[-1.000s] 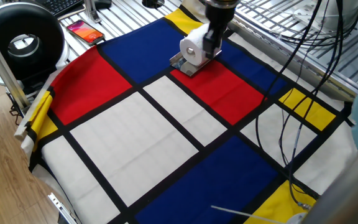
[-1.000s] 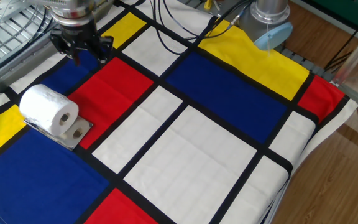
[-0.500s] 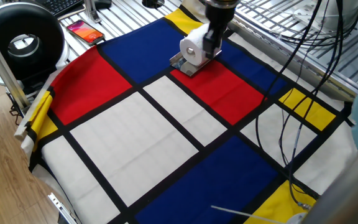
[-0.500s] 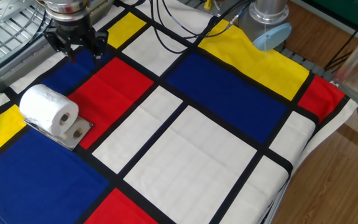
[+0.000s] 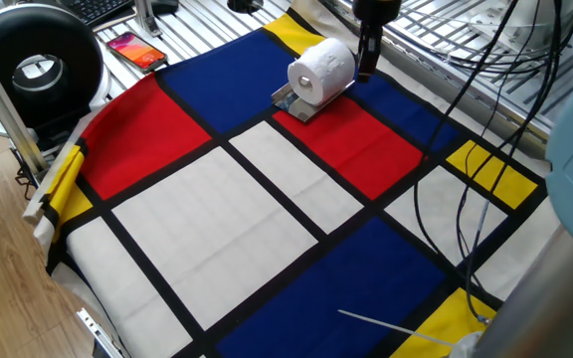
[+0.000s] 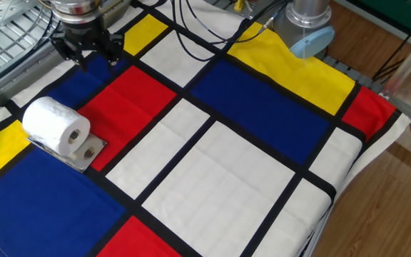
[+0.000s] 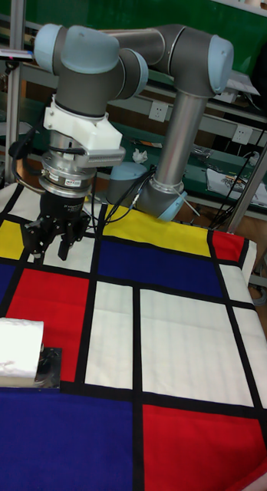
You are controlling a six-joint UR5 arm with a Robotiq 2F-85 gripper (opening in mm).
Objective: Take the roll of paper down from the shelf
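The roll of paper (image 6: 54, 125) is a white toilet roll lying on its side, its hollow core facing the camera. It rests on the shelf (image 6: 85, 154), a small shiny silver plate lying on the colour-block cloth. Both show again in one fixed view, the roll of paper (image 5: 321, 70) and the shelf (image 5: 290, 102), and at the left edge of the tall view, the roll of paper (image 7: 17, 349) and the shelf (image 7: 49, 368). My gripper (image 6: 98, 66) hangs open and empty above the blue patch behind the roll, apart from it; it also shows as gripper (image 5: 368, 62) and gripper (image 7: 49, 249).
Slatted metal racks (image 6: 6, 28) border the cloth behind the gripper. Black cables (image 5: 466, 149) trail across the cloth's right side. A phone (image 5: 132, 50) and a black round device (image 5: 33, 65) lie off the far-left corner. The arm's base (image 6: 311, 21) stands at the cloth's edge.
Over the last second the open gripper has drawn back from the roll, toward the racks. The roll and plate have not moved.
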